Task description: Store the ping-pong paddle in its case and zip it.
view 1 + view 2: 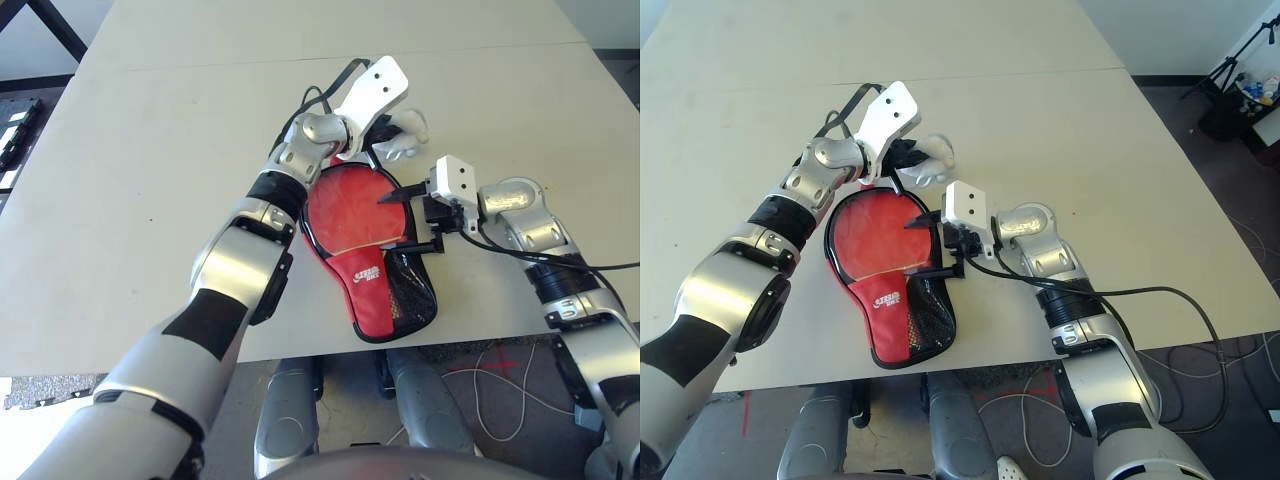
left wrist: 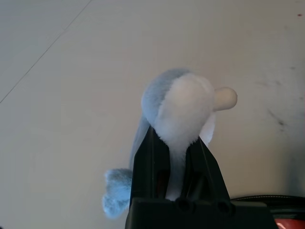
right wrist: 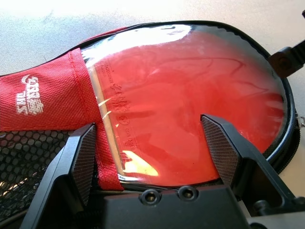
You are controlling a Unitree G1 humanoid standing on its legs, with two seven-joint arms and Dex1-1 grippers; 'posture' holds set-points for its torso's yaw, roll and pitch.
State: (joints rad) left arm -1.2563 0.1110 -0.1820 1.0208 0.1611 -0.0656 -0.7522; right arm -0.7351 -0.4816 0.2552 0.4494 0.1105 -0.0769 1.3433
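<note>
In the right wrist view, the wood-coloured edge at the base of the red rubber face of the ping-pong paddle [image 3: 162,95] is made out through a clear window, and the white logo [image 3: 29,95] is shown up close. In the left wrist view, a beige knob [image 2: 225,98] is seen on the white-and-grey fluffy plush charm [image 2: 186,107]; in the right eye view, a black tripod [image 1: 1230,65] is seen beyond the table.

One paddle, one case and one charm are counted. The paddle is held inside the paddle-shaped red fabric case [image 1: 372,300] with black edging and one black mesh pocket [image 1: 412,290], laid flat on the pale table [image 1: 150,200]; its handle is hidden by the fabric.

The charm's fur is clenched between the fingers of the left gripper [image 2: 174,136], beyond the case's rounded end. The right gripper [image 3: 147,123] is spread wide over the mesh-pocket side, with nothing grasped; part of the window and mesh is covered by its two fingers. Part of the table is blocked from sight by the silver left forearm [image 1: 235,265], and loose pale cables [image 1: 1025,430] are strewn on the floor.
</note>
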